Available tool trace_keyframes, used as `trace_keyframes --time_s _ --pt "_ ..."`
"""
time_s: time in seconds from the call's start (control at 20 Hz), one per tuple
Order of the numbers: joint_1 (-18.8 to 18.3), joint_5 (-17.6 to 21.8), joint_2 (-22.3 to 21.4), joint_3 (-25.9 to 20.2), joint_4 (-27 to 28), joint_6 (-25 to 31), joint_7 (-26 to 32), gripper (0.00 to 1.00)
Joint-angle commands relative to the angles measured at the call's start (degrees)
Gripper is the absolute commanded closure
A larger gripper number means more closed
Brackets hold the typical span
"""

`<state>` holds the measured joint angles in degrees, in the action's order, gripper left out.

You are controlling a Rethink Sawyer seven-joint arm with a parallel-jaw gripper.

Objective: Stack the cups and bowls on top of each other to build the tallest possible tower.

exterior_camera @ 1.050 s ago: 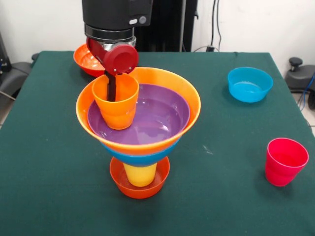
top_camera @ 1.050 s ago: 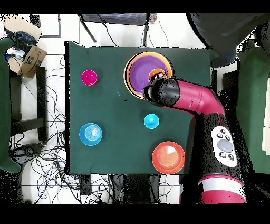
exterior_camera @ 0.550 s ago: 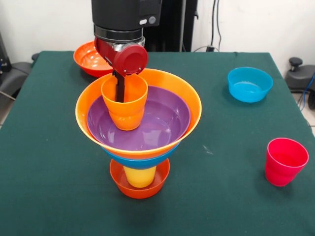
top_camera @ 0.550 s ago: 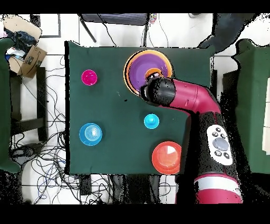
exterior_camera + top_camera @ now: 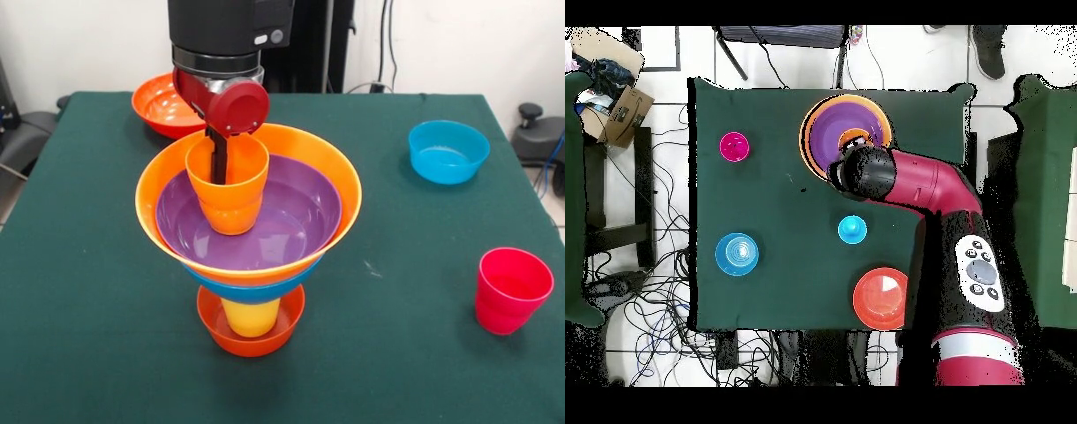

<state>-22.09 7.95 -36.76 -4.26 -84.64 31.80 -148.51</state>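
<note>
The tower stands mid-table: a small red-orange bowl (image 5: 252,340) at the base, then a yellow cup (image 5: 252,316), a blue bowl (image 5: 252,285), a large light orange bowl (image 5: 159,190) and a purple bowl (image 5: 282,221) nested in it. My gripper (image 5: 221,170) is shut on the orange cup's (image 5: 229,196) far rim, one dark finger (image 5: 218,157) down inside it. The cup sits low in the purple bowl, left of centre. From overhead the arm's wrist (image 5: 865,172) covers the near edge of the tower (image 5: 840,125).
A pinkish red cup (image 5: 512,290) (image 5: 734,147) stands at the front right. A teal-blue bowl (image 5: 448,152) (image 5: 737,254) sits at the back right. A red-orange bowl (image 5: 159,108) (image 5: 883,297) lies behind the arm. A blue cup (image 5: 853,229) shows only from overhead.
The gripper and the orange cup have shifted a little to the right in the front view, toward the purple bowl's middle. Everything else stayed put.
</note>
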Motion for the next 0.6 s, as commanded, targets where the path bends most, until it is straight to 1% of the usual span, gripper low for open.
trace_keyframes --time_s 0.05,0.6 --pt "1.5 3.1 1.9 -4.6 -0.9 2.8 6.5 1.0" --pt "2.2 2.6 2.1 -4.6 -0.4 2.7 5.4 1.0"
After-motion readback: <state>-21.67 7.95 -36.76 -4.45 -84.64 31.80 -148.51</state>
